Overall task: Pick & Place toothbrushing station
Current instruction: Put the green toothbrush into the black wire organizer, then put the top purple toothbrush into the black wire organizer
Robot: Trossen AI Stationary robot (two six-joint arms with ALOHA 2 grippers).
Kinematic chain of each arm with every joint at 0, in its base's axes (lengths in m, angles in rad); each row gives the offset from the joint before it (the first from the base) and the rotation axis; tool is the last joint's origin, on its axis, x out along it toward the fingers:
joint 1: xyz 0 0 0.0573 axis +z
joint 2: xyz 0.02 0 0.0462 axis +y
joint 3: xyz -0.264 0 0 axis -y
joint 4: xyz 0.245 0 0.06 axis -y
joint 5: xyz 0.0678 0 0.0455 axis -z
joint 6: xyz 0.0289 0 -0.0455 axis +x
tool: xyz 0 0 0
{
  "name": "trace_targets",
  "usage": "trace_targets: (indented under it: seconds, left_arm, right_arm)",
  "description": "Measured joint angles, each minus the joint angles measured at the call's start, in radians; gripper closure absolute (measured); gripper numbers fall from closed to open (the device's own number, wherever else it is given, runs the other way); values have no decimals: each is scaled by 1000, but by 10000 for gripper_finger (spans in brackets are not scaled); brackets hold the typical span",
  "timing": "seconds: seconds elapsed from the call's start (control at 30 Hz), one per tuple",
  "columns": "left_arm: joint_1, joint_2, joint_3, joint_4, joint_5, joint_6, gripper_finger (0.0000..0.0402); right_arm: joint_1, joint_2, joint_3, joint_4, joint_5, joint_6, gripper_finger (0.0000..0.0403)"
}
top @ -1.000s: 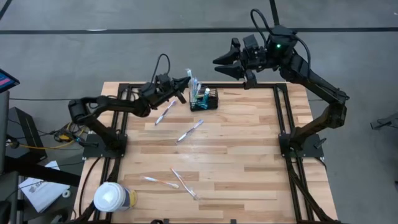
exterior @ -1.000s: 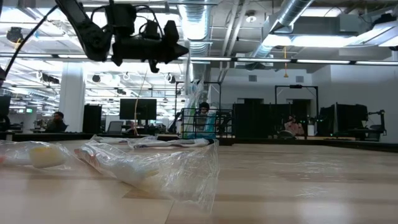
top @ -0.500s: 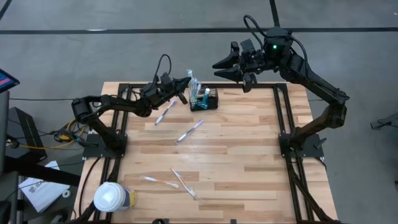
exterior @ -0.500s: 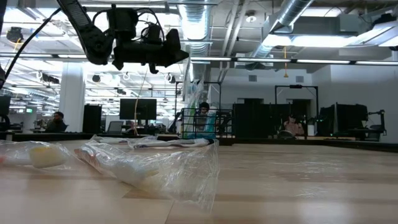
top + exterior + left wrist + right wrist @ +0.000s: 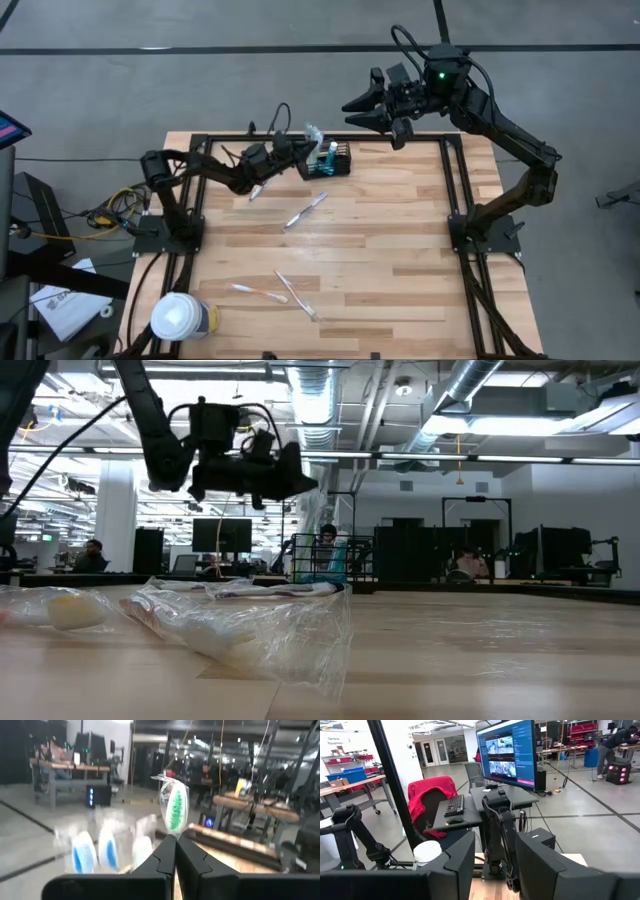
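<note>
Nearest the front table edge, at the left corner, stands a white-lidded cup (image 5: 178,318). Just beyond it two wrapped toothbrushes (image 5: 283,292) lie loose on the wooden table (image 5: 400,250), one touching or crossing the other; in the low view their crumpled clear wrapping (image 5: 240,622) fills the foreground and blocks part of the sightline to the far edge. Mid-table lies a third wrapped toothbrush (image 5: 305,211), and a fourth (image 5: 262,181) lies farther back, partly under the left arm.

The left gripper (image 5: 300,150) is at the far edge, just beside the black wire-mesh basket (image 5: 330,163). Its jaws are pressed together, pinching a green-bristled wrapped toothbrush (image 5: 173,809) upright, its head above the fingertips. The basket holds upright toothbrushes and teal tubes; exact count cannot be told.

The right gripper (image 5: 372,108) hangs beyond the far table edge, well apart from the basket, jaws spread, holding nothing.
</note>
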Motion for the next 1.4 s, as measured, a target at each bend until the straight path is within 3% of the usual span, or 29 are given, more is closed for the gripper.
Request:
trace_targets:
  seconds: [0.43, 0.7, 0.87, 1.2, 1.4]
  left_arm:
    - [-18, 116, 0, 22, 15, -22, 401]
    - [-16, 123, 0, 21, 82, -52, 390]
    - [-16, 102, -1, 5, 99, -59, 339]
    - [-17, -7, -2, 4, 109, -70, 182]
    - [-17, -238, -1, -171, 111, -75, 165]
  right_arm:
    - [0, 0, 0, -14, 0, 0, 269]
    - [0, 0, 0, -14, 0, 0, 269]
    - [0, 0, 0, -4, 0, 8, 269]
    - [1, 0, 0, 21, 0, 9, 269]
    - [1, 0, 0, 105, -3, 9, 269]
